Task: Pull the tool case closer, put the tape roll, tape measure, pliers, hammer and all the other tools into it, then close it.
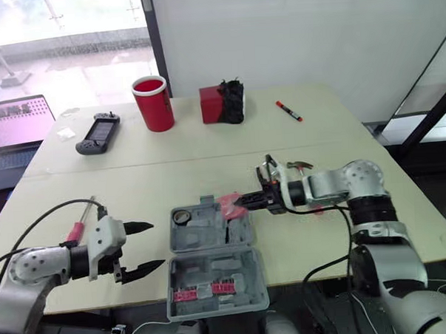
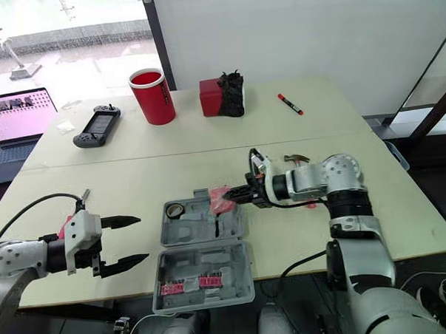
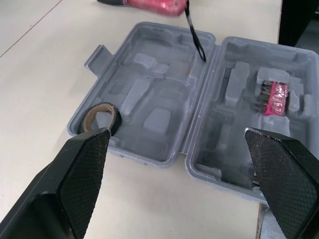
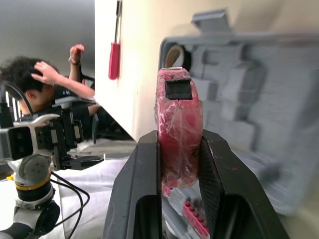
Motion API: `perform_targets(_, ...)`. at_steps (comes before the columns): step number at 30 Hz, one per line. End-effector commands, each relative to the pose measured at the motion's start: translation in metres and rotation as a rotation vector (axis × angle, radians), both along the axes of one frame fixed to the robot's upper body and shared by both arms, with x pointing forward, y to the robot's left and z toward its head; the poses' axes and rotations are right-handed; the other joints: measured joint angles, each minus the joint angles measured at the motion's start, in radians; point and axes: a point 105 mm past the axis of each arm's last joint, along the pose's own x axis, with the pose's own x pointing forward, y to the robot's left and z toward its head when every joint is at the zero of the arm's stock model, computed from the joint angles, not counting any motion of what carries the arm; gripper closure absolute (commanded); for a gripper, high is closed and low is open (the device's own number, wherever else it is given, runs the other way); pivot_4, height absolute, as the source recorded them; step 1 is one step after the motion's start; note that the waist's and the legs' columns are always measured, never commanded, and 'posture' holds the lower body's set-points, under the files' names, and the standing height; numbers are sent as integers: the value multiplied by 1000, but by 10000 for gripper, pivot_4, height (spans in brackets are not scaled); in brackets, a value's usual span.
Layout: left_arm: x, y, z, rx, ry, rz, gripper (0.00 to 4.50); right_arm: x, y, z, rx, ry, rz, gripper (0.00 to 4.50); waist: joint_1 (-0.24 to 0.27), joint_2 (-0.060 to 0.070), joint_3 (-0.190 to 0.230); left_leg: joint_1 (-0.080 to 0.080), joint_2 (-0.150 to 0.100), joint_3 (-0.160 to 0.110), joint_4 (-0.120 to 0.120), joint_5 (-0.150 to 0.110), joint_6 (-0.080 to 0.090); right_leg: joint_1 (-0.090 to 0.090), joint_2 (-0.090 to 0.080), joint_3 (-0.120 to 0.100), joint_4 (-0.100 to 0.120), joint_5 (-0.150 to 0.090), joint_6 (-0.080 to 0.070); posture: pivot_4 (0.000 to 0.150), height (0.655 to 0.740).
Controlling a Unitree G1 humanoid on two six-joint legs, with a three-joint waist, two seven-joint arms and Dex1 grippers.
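The grey tool case (image 1: 212, 260) lies open at the table's front middle, its lid half nearest me. A tape roll (image 1: 183, 215) sits in the far half's left corner, and red bits (image 1: 202, 291) sit in the near half. My right gripper (image 1: 243, 201) is shut on the pink tape measure (image 4: 179, 124), held over the case's far right corner. The hammer (image 1: 303, 165) lies behind my right forearm. A red-handled screwdriver (image 1: 78, 231) lies at the left. My left gripper (image 1: 141, 248) hangs open left of the case, with nothing between its fingers (image 3: 84, 169).
At the back stand a red cup (image 1: 153, 103), a red box with a black item (image 1: 222, 103), a game controller (image 1: 98, 133) and a red marker (image 1: 288, 111). A laptop (image 1: 17, 120) is off the table's left. A person (image 4: 30, 84) sits on my side of the table.
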Motion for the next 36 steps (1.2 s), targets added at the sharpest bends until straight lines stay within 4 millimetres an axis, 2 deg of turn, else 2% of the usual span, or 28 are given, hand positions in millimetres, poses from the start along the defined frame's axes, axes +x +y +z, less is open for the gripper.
perform_targets(1,-2,-3,14,-21,-34,-14,0,-8,-20,8,53,-16,-1,40344,0,0,0,0,0,0,0,0,0,0,0,0,0,0,0,1500,7400)
perform_targets(3,-2,-7,17,-39,-28,-31,0,-15,-33,4,17,-60,-14,40344,4,0,0,0,0,0,0,0,0,0,0,0,0,0,0,1500,7400)
perform_targets(6,-2,-15,22,-56,-20,-61,0,-25,-45,-12,-22,-51,-38,40344,3,0,0,0,1,1,0,-1,1,0,0,0,-1,0,0,1500,7400)
perform_targets(13,2,-26,25,-56,-12,-106,0,-46,-64,-59,-118,5,-89,40344,5,0,0,1,1,2,1,-1,1,1,1,1,-1,0,0,1500,7400)
perform_targets(21,7,-31,23,-42,-6,-146,0,-49,-72,-73,-116,19,-122,40344,7,0,0,1,1,3,1,-1,1,1,1,1,-1,0,0,1500,7400)
perform_targets(25,9,-32,22,-47,-2,-150,0,-43,-84,-67,-100,-12,-174,21010,13,0,0,1,1,3,1,-1,1,1,1,1,-1,0,0,1500,7400)
perform_targets(29,6,-21,21,-51,20,-130,0,-48,-103,-56,-163,-85,-173,1353,20,0,0,1,1,3,1,-1,1,1,1,1,-1,0,0,1500,7400)
perform_targets(30,6,-20,21,-55,25,-126,0,-51,-106,-51,-190,-139,-148,208,21,0,0,1,1,3,1,-1,1,1,1,2,-1,0,0,1500,7400)
perform_targets(33,5,-19,22,-75,35,-132,0,-58,-110,-26,-326,-495,22,208,25,0,1,1,1,3,1,-1,2,1,1,1,-3,0,0,1500,7400)
perform_targets(36,4,-23,28,-117,36,-154,0,-65,-107,-3,-482,-780,282,208,17,2,1,1,2,4,1,-1,2,2,1,1,-3,0,1,1500,7400)
